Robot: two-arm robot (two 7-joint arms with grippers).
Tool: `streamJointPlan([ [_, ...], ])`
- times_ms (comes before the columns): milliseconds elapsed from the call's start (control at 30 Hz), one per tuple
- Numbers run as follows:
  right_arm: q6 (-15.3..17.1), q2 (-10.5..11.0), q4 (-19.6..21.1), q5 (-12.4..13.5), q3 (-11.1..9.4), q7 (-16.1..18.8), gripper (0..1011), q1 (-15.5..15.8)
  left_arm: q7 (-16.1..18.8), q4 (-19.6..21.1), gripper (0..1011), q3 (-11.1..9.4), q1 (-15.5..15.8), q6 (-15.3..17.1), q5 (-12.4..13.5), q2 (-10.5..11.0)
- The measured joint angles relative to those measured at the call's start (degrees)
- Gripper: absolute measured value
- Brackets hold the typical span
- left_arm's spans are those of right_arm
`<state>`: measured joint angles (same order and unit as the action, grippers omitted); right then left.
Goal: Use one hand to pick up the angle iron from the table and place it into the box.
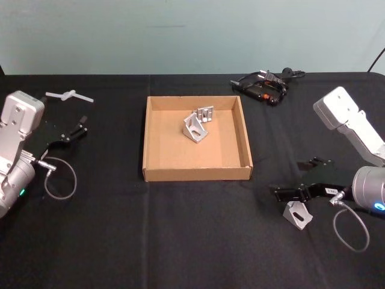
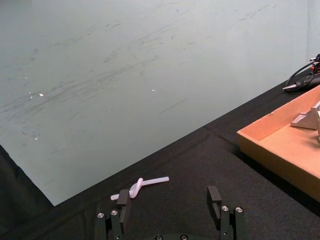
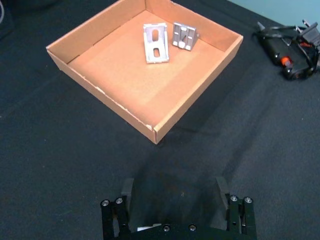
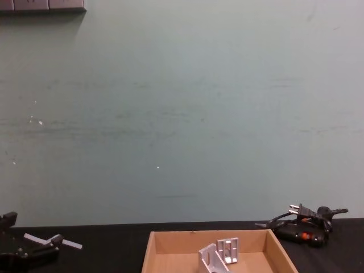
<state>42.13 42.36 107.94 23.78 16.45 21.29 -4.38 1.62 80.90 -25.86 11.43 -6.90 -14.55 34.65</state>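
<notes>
Angle iron [image 1: 298, 215] lies on the bench [image 1: 180, 241] outside the box [image 1: 195, 173]; right end effector [image 3: 174, 186] hangs close by, spread wide to straddle it. Left end effector [image 2: 169, 196] sits parked, wide.

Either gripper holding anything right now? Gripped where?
Nothing is held: right gripper open, angle iron lying on the table by it; left gripper open and empty.

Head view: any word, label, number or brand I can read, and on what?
No text reads clearly.
The small white label on the black right gripper: too small to read.
The brown cardboard box, silver angle brackets and black corded tool: no markings visible.
</notes>
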Motion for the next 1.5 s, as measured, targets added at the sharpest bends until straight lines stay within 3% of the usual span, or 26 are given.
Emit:
streamJointPlan([
  [500,3.25,0.70,0.14,0.14,-0.18,0.40,1004,0.27,0.00,0.00,1005,0.00,0.00,0.00,0.00,0.00],
  [933,3.91,0.75,-1.03,0.91,0.38,1.71,1004,-0.65,0.00,0.00,1005,0.00,0.00,0.00,0.00,0.00],
  [1233,2.12,0.59,-2.32,2.13,1.27,2.55,1004,-1.27,0.00,0.00,1005,0.00,0.00,0.00,0.00,0.00],
  [1500,3.50,1.15,-1.80,2.21,2.18,1.88,1004,-1.88,0.00,0.00,1005,0.00,0.00,0.00,0.00,0.00],
])
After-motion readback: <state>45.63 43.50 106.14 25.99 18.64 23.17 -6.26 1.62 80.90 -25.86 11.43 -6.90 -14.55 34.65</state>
